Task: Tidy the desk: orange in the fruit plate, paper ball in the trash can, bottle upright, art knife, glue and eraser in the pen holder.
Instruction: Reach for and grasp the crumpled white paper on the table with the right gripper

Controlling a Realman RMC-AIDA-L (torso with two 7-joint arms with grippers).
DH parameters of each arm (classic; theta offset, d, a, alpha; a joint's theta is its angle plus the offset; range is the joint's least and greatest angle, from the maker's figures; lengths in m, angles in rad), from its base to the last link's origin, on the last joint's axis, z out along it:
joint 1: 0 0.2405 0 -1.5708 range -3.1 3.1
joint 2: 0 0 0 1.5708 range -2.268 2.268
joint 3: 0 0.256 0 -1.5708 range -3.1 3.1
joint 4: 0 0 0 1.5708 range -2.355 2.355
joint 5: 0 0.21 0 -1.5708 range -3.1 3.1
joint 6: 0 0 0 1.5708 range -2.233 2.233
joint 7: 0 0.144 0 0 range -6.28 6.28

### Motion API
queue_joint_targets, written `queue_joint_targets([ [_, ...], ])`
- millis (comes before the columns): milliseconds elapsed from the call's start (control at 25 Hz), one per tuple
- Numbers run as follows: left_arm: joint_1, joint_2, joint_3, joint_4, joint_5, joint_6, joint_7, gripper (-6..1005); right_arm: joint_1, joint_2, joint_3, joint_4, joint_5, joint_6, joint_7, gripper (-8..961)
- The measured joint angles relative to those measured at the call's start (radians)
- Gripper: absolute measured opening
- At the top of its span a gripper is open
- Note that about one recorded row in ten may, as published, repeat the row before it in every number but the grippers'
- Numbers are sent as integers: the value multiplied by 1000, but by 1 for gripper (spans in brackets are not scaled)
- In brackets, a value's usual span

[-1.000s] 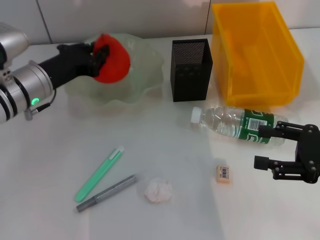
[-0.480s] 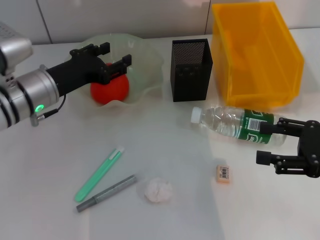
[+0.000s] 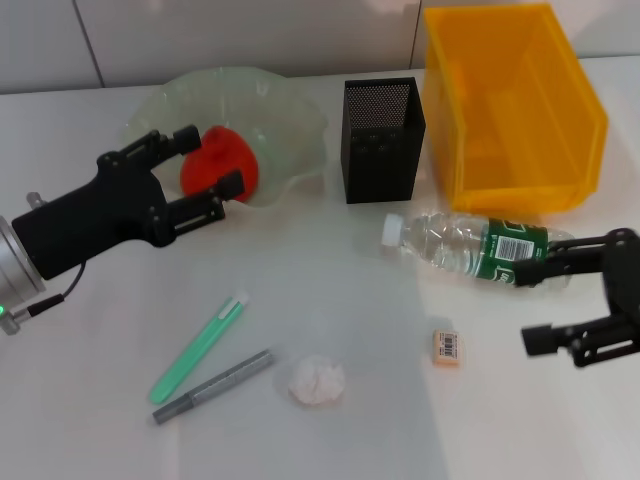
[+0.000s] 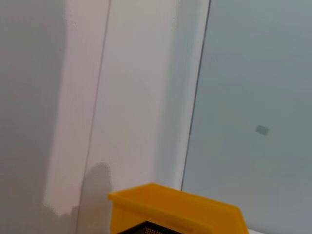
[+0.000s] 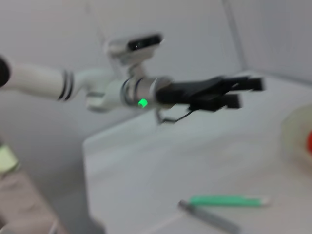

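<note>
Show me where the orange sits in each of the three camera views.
Head view: the orange lies in the fruit plate, just beyond the open left gripper.
Left wrist view: not in it.
Right wrist view: a red sliver at the edge.
Shared landmark: the green pen.

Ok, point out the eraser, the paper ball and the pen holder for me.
eraser (image 3: pixel 447 346), head view, on its barcode label.
paper ball (image 3: pixel 317 380), head view, middle of the wad.
pen holder (image 3: pixel 384 152), head view, front mesh wall.

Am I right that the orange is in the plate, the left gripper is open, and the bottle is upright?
Not quite: the bottle lies on its side, as the head view shows. The orange is in the plate, and the left gripper is open.
</note>
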Motion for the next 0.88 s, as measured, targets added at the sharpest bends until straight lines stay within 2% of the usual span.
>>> queue_joint_targets([
  [120,0,3,42,5,1,4,-7,829,28,11,-116,-101,-8,-26,104,795],
  [280,-15,-1,91,14,1,-15,-11,828,65,27,-281,-198,-6,11,269,795],
  [440,-27,-2,99,7,1,-36,-12,828,112,28,-424,-264,-18,67,393,795],
  [760,-28,-3,100,20,-4,-37,-22,828,239,26,-663,-381,-205,160,611,790],
  [880,-27,-3,100,39,-3,-36,-42,827,275,27,-741,-410,-229,168,700,785],
])
